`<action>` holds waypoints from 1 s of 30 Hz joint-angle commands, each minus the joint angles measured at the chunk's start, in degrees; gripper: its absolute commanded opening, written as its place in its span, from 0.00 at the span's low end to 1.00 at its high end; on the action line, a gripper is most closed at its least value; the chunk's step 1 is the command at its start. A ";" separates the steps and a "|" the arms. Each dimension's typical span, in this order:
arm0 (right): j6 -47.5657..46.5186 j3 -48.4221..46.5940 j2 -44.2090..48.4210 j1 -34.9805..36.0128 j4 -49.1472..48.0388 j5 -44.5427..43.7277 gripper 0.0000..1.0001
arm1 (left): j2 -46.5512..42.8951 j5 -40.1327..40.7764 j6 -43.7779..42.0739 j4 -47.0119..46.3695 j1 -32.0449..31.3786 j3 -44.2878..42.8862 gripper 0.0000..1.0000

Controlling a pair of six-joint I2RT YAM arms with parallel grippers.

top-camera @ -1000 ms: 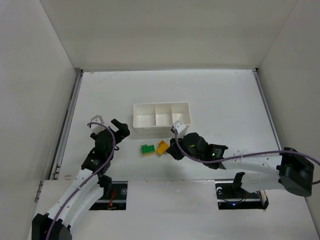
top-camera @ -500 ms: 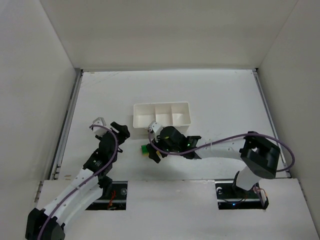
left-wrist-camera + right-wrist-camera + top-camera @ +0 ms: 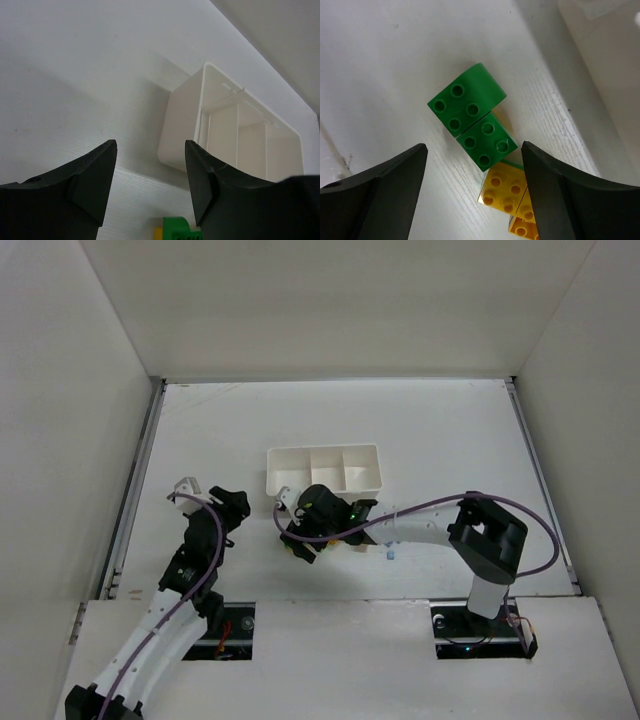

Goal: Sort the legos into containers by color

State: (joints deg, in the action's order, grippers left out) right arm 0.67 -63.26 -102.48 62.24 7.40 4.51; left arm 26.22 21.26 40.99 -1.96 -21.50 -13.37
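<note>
In the right wrist view two green legos [image 3: 470, 120] lie joined on the table, with yellow legos [image 3: 506, 192] touching their near side. My right gripper [image 3: 474, 150] hangs open above them, a finger on either side and nothing held. In the top view the right gripper [image 3: 300, 535] covers this cluster, just in front of the white tray's [image 3: 272, 468] left compartment. A tiny pale blue lego [image 3: 390, 555] lies to the right. My left gripper [image 3: 232, 505] is open and empty, left of the cluster. Between its fingers I see the tray [image 3: 182, 130] and a green lego [image 3: 180, 229].
The tray's compartments [image 3: 250, 145] show no bricks in the left wrist view. The right arm's link [image 3: 420, 532] and cable stretch across the table in front of the tray. White walls enclose the table on three sides.
The right gripper has swung left from beside the yellow legos to above the green and yellow cluster, and it has opened. The left gripper has drifted slightly left and its jaws stand narrower.
</note>
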 commanded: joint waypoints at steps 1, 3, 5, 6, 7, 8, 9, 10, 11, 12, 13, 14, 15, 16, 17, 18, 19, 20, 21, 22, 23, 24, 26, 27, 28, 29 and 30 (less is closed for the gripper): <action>-2.25 -2.83 -1.58 -0.23 2.18 1.29 0.79 | 0.67 -3.76 0.49 1.60 2.99 0.27 0.54; -2.25 -3.00 -1.94 -0.14 1.83 1.29 0.72 | 1.47 -6.83 0.93 2.13 4.75 0.01 0.54; -2.25 -2.92 -1.94 -0.06 1.13 0.76 0.65 | 1.21 -9.47 1.37 2.13 6.07 0.27 0.55; -2.25 -2.74 -1.85 -0.06 0.69 0.41 0.63 | 0.86 -10.35 1.81 2.13 6.68 0.44 0.55; -2.25 -2.57 -1.59 -0.06 0.25 0.15 0.63 | 0.50 -11.23 2.07 2.22 7.30 0.71 0.55; -2.25 -2.39 -1.41 -0.06 -0.01 -0.29 0.64 | 0.41 -12.19 2.25 2.22 7.74 0.88 0.55; -2.42 -2.30 -1.32 -0.06 -0.36 -0.64 0.67 | 0.50 -13.16 2.25 2.22 8.18 0.97 0.55; -2.77 -2.21 -1.32 -0.06 -0.54 -1.17 0.71 | 0.76 -14.04 2.25 2.31 8.44 0.97 0.55; -3.12 -2.21 -1.41 0.03 -0.72 -1.87 0.75 | 1.11 -14.92 2.25 2.48 8.62 0.97 0.55; -3.56 -2.30 -1.58 0.12 -0.72 -2.66 0.76 | 1.55 -15.62 2.16 2.83 8.80 0.89 0.55; -3.92 -2.39 -1.85 0.21 -0.72 -3.19 0.75 | 1.99 -16.15 2.07 3.18 8.88 0.71 0.55; -4.27 -2.56 -2.02 0.29 -0.72 -3.37 0.73 | 2.26 -16.85 1.90 3.80 8.97 0.54 0.55; -4.36 -2.57 -2.03 0.29 -0.89 -3.28 0.71 | 2.35 -17.30 1.90 4.41 8.97 0.45 0.55; -4.36 -2.57 -2.03 0.29 -1.42 -3.20 0.69 | 2.35 -17.65 1.90 5.11 8.97 0.45 0.55; -4.36 -2.30 -1.76 0.29 -2.21 -3.20 0.69 | 2.17 -18.00 1.98 5.64 8.89 0.45 0.55; -4.36 -2.04 -1.50 0.29 -3.17 -3.28 0.69 | 2.17 -18.35 2.25 6.17 8.80 0.36 0.55; -4.27 -1.78 -1.24 0.29 -4.31 -3.11 0.69 | 2.26 -18.79 2.34 6.52 8.54 0.18 0.55; -4.27 -1.51 -1.06 0.29 -5.37 -2.59 0.69 | 2.61 -19.06 2.42 7.05 8.36 -0.08 0.55; -4.27 -1.34 -1.06 0.29 -5.90 -2.23 0.67 | 3.05 -19.41 2.69 7.58 8.10 -0.34 0.55; -4.27 -1.42 -1.15 0.29 -5.90 -1.71 0.63 | 3.49 -19.85 2.86 8.19 7.92 -0.69 0.55; -4.10 -1.60 -1.32 0.29 -5.64 -1.18 0.60 | 4.01 -20.37 2.95 8.72 7.66 -0.96 0.55; -3.92 -1.60 -1.41 0.29 -5.55 -0.65 0.56 | 4.45 -20.81 3.21 9.16 7.31 -1.22 0.56; -3.66 -1.51 -1.50 0.29 -5.55 0.40 0.46 | 4.98 -21.34 4.00 9.34 6.08 -1.31 0.58; -3.31 -1.25 -1.32 0.29 -5.47 0.93 0.40 | 5.24 -21.43 4.36 9.34 5.38 -1.40 0.59; -2.96 -1.07 -0.89 0.29 -5.38 1.37 0.35 | 5.60 -21.43 4.62 9.34 4.76 -1.49 0.60; -2.52 -0.81 -0.36 0.29 -5.38 1.81 0.33 | 5.77 -21.52 4.80 9.25 4.23 -1.66 0.61; -1.99 -0.46 0.25 0.29 -5.55 2.16 0.32 | 6.04 -21.78 4.97 8.90 3.62 -1.84 0.62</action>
State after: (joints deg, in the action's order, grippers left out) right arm -2.57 -63.48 -104.42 62.24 5.10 4.34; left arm 31.81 0.95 44.07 6.94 -16.51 -12.78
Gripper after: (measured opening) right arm 0.438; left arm 0.615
